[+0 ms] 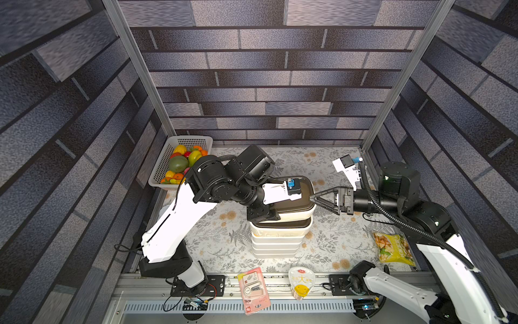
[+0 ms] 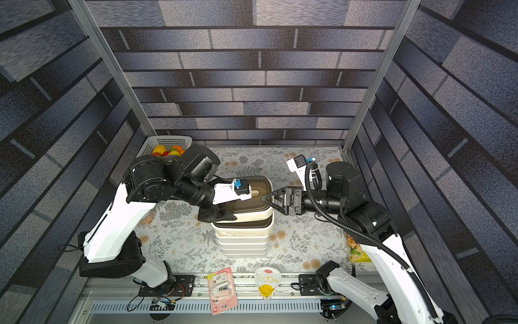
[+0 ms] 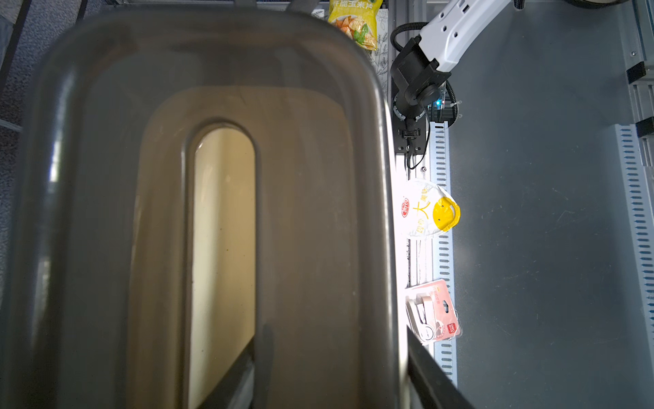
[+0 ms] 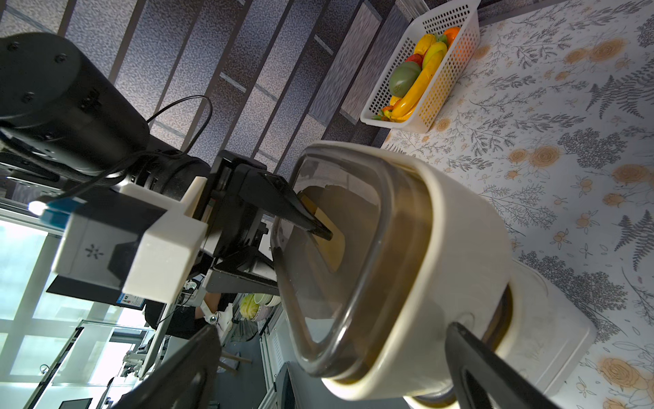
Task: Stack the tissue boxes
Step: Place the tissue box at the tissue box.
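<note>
**Top Box Held on the Tall Pile**

A pile of tissue boxes (image 1: 276, 242) stands in the middle of the counter (image 1: 221, 244). The top tissue box (image 1: 294, 216) has a dark brown lid. The left claw (image 4: 302, 243) is clamped on its wall, with one finger poked into the lid's slot and one outside. The right claw (image 1: 311, 198) is wide apart at the box's other end, one finger above the lid and one lower down.
</note>
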Robot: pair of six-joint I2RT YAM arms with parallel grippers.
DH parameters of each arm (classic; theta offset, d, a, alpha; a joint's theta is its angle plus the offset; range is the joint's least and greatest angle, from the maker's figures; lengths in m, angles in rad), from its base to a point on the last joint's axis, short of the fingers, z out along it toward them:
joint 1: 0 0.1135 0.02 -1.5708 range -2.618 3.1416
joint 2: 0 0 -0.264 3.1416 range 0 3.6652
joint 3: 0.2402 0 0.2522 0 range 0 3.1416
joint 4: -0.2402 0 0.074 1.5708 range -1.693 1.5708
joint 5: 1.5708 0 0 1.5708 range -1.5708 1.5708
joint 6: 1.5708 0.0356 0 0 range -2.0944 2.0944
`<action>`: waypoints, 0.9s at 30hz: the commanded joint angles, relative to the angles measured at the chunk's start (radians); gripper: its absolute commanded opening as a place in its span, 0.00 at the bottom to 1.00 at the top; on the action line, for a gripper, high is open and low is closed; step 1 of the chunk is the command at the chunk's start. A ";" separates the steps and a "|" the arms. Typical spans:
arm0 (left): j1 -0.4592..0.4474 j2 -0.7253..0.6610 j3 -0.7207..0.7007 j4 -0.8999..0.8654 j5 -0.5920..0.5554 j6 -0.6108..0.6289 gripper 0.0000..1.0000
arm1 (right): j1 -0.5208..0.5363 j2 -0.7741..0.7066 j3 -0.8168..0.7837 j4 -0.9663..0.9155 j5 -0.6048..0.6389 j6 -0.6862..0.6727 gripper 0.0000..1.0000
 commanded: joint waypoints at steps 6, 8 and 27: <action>-0.014 -0.002 -0.014 -0.157 0.034 0.020 0.55 | 0.008 -0.019 -0.026 0.020 -0.027 0.015 1.00; -0.017 0.001 -0.019 -0.157 0.032 0.019 0.55 | 0.008 -0.022 -0.033 0.029 -0.036 0.023 1.00; -0.043 0.029 -0.028 -0.159 0.056 0.020 0.56 | 0.007 -0.021 -0.029 0.001 -0.056 -0.005 1.00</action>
